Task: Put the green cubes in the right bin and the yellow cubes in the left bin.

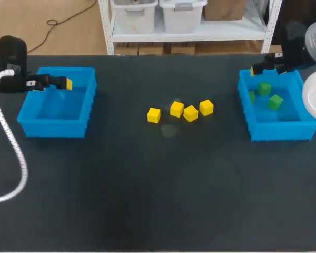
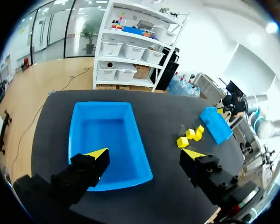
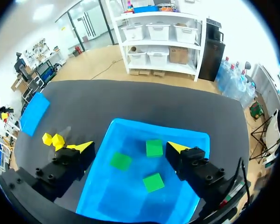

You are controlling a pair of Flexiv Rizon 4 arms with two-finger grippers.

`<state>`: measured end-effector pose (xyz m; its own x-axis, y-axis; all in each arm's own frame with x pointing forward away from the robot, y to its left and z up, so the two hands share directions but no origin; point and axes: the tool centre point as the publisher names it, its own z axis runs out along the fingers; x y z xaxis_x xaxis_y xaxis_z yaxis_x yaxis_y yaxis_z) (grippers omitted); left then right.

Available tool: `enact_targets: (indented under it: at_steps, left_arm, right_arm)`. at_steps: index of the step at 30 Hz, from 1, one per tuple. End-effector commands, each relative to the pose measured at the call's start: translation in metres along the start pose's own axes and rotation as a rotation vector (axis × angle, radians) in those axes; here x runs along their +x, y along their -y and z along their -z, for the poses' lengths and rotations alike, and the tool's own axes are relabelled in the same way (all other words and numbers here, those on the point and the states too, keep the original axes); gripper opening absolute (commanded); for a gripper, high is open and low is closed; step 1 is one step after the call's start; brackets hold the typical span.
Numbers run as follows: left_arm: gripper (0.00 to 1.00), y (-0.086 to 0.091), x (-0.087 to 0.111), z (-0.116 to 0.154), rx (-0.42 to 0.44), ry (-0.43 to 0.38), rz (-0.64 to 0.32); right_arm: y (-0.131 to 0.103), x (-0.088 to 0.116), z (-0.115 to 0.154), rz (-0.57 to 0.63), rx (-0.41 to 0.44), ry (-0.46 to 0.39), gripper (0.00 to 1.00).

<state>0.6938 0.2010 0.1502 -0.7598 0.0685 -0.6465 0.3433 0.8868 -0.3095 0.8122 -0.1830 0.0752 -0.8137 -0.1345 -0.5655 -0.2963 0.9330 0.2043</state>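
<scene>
1. Your left gripper (image 2: 146,153) hangs open over the left bin (image 2: 102,126); four yellow cubes (image 2: 189,136) lie clustered on the table (image 2: 168,116) to the right of it, outside the bin.
2. Your right gripper (image 3: 129,146) stands open over the right bin (image 3: 154,127); three green cubes (image 3: 154,147) lie inside, beneath its fingers.

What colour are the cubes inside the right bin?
Green; the three cubes show best in the right wrist view.
</scene>
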Motion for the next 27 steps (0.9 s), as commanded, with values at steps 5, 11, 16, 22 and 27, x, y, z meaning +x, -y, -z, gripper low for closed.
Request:
enact_targets:
  at_steps: [5,11,16,22,27]
  left_arm:
    - [1.0,0.062,-0.03,-0.019,-0.037,-0.219,-0.085]
    - [1.0,0.105,-0.017,-0.073,0.006,-0.357,-0.122]
    - [1.0,0.136,-0.007,-0.113,0.003,-0.438,-0.155]
    - [1.0,0.156,0.004,-0.148,0.01,-0.522,-0.174]
    - [1.0,0.157,0.014,-0.174,-0.04,-0.568,-0.209]
  right_arm:
    - [0.0,0.001,0.001,0.0,0.002,0.002,1.0]
    - [0.0,0.001,0.001,0.0,0.002,0.002,1.0]
    - [0.0,0.001,0.001,0.0,0.002,0.002,1.0]
    - [0.0,0.001,0.001,0.0,0.002,0.002,1.0]
    - [0.0,0.001,0.001,0.0,0.002,0.002,1.0]
